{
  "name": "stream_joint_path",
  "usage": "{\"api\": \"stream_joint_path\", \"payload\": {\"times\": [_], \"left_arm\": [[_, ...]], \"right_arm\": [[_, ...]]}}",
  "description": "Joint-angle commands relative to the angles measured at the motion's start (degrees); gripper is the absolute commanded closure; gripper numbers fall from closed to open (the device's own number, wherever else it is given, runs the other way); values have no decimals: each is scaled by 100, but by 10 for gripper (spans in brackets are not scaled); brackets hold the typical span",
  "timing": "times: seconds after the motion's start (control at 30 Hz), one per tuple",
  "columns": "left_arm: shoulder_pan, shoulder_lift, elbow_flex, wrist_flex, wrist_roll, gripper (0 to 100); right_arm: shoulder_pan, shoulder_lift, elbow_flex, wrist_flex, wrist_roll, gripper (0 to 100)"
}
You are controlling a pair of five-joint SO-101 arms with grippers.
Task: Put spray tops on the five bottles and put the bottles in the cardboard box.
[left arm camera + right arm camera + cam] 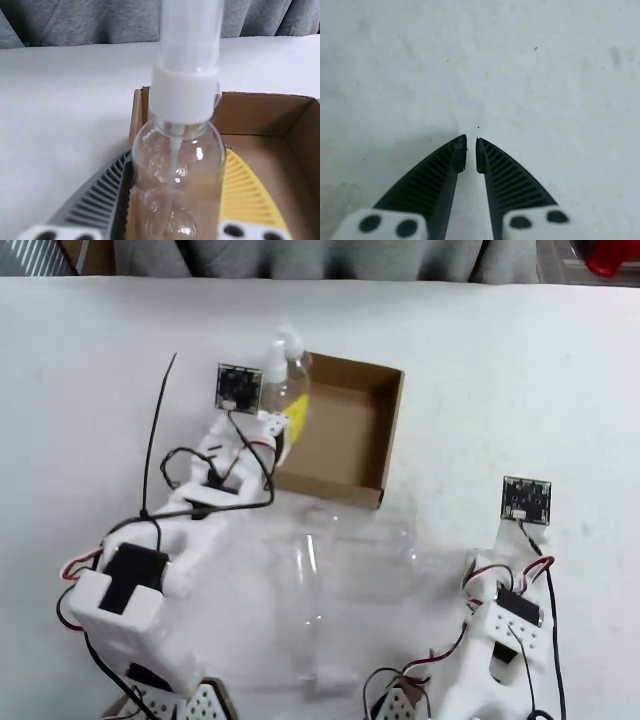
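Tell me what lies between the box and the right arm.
What look like clear bottles lie there, between the box and the right arm, seen faintly in the high view.

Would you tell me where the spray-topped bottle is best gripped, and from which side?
Grip the bottle around its round body, below the white spray top, coming in level from the arm's side as the left gripper does: it stands roughly upright, and the body is its widest part.
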State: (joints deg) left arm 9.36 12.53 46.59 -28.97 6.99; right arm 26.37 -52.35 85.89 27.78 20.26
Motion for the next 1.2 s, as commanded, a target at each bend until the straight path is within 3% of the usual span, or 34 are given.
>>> {"api": "stream_joint_path", "payload": {"times": [0.0,0.6,0.83,1.17], "left_arm": [[-75,-48,-281,-176,-18,762],[-22,-66,-114,-211,-62,756],[-22,-66,-88,-176,-18,605],[-22,-110,35,-185,-18,596]], "right_arm": [[-57,-75,-62,-101,9,981],[-57,-66,-62,-101,9,981],[-57,-66,-62,-101,9,981],[-57,-66,-62,-101,9,981]]}}
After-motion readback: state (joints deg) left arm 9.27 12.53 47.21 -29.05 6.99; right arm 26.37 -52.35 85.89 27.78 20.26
